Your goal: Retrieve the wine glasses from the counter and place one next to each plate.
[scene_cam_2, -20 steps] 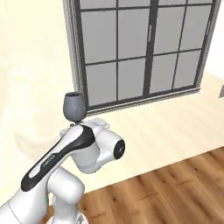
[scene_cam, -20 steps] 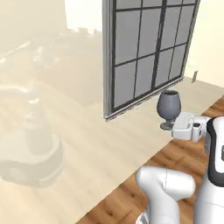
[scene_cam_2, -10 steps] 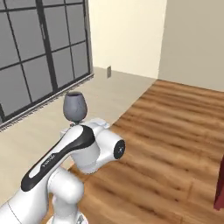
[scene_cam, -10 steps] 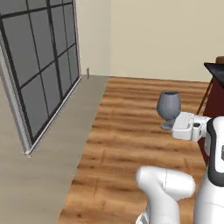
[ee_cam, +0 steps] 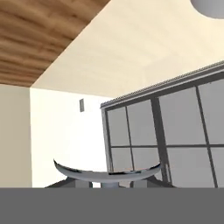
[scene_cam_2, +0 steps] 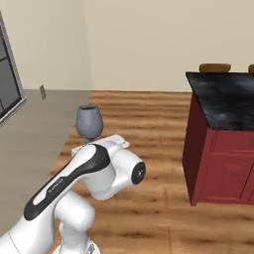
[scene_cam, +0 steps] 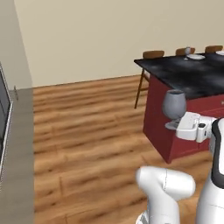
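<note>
Upright, a wine glass (scene_cam: 174, 105) rides clamped by its stem in the robot's fingers (scene_cam: 177, 125), while the island bench (scene_cam: 192, 76) and a white plate (scene_cam: 195, 56) lie beyond and above them.

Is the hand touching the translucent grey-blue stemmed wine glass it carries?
Touching. In the left base view the translucent grey-blue stemmed wine glass stands upright in mid-air, its short stem and foot running into the white hand; nothing else supports it.

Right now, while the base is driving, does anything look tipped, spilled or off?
Nothing stands out. The wine glass sits upright in the claw, gripped low at its stem, and the island top ahead looks tidy.
</note>
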